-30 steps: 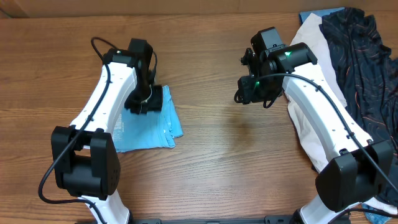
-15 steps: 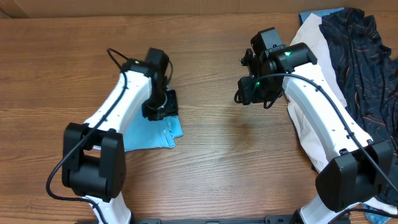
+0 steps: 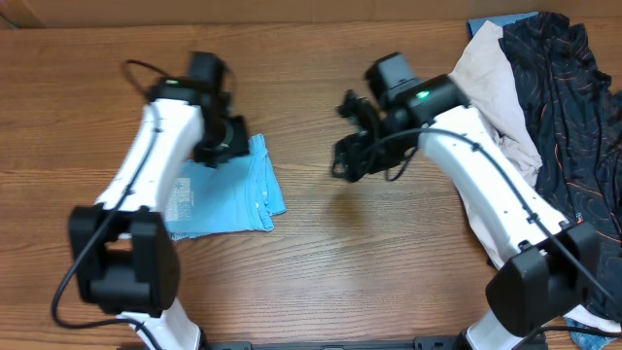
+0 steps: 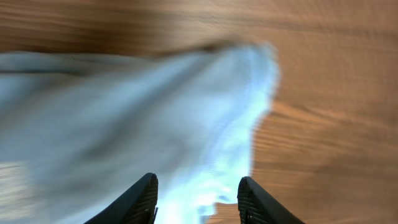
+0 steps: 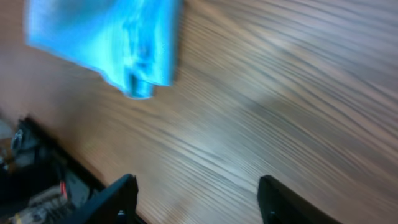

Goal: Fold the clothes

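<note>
The clothes lie in two places. A light blue T-shirt (image 3: 231, 190), folded into a small rectangle, rests on the wooden table (image 3: 321, 253) left of centre. It shows blurred in the left wrist view (image 4: 124, 118) and at the top left of the right wrist view (image 5: 112, 43). A cream garment (image 3: 491, 78) and a black orange-lined one (image 3: 564, 97) lie heaped at the far right. My left gripper (image 3: 222, 148) hovers over the shirt's far edge, its jaws (image 4: 196, 202) open with nothing between them. Right of the shirt, my right gripper (image 3: 350, 156) is wide open (image 5: 196, 199) above bare wood.
A blue piece of cloth (image 3: 501, 21) pokes out behind the heap at the far right. The table's near edge and a dark frame (image 5: 37, 174) show at the lower left of the right wrist view. My right arm (image 3: 486, 185) lies across part of the cream garment.
My left arm has swung right and then back left over the shirt's far edge. My right arm has moved left toward the table's middle, and its jaws have opened wider.
</note>
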`<action>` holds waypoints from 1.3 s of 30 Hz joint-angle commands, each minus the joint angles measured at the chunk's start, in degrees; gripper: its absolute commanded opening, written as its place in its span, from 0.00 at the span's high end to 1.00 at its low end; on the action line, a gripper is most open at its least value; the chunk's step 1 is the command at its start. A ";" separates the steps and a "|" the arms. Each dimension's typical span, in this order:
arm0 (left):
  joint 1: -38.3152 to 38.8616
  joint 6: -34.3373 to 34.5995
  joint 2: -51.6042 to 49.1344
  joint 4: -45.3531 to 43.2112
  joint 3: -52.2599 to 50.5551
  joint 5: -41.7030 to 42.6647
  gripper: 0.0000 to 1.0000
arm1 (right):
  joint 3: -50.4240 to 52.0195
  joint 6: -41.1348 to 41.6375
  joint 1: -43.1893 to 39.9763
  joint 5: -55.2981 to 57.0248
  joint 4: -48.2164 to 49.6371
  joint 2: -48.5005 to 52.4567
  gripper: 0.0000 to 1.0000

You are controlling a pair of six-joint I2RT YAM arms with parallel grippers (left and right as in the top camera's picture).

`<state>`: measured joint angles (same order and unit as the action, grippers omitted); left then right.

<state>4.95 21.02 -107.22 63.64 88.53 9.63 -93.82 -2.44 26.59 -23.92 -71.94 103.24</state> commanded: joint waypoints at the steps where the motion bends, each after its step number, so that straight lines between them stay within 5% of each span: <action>1: -5.44 -1.42 1.95 1.49 1.03 -1.33 0.53 | -0.13 -0.59 5.20 -4.11 2.34 0.46 0.32; 15: -21.33 -1.90 1.81 2.73 -1.18 -10.05 0.45 | 0.81 2.69 19.17 -5.14 15.89 14.58 0.33; 35: -22.40 -4.35 1.77 2.93 -1.18 -9.79 0.43 | 0.83 2.69 20.72 -5.11 24.85 24.02 0.38; 37: -22.40 -4.35 1.77 3.04 -1.18 -9.79 0.44 | 0.83 2.69 20.70 -5.11 24.85 24.68 0.50; 39: -22.40 -4.37 1.77 3.17 -1.18 -9.81 0.43 | 0.83 2.71 20.70 -5.11 24.74 24.76 0.80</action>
<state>-17.50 17.80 -106.37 66.50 88.12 0.34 -93.17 -0.01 47.29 -28.29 -47.46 127.37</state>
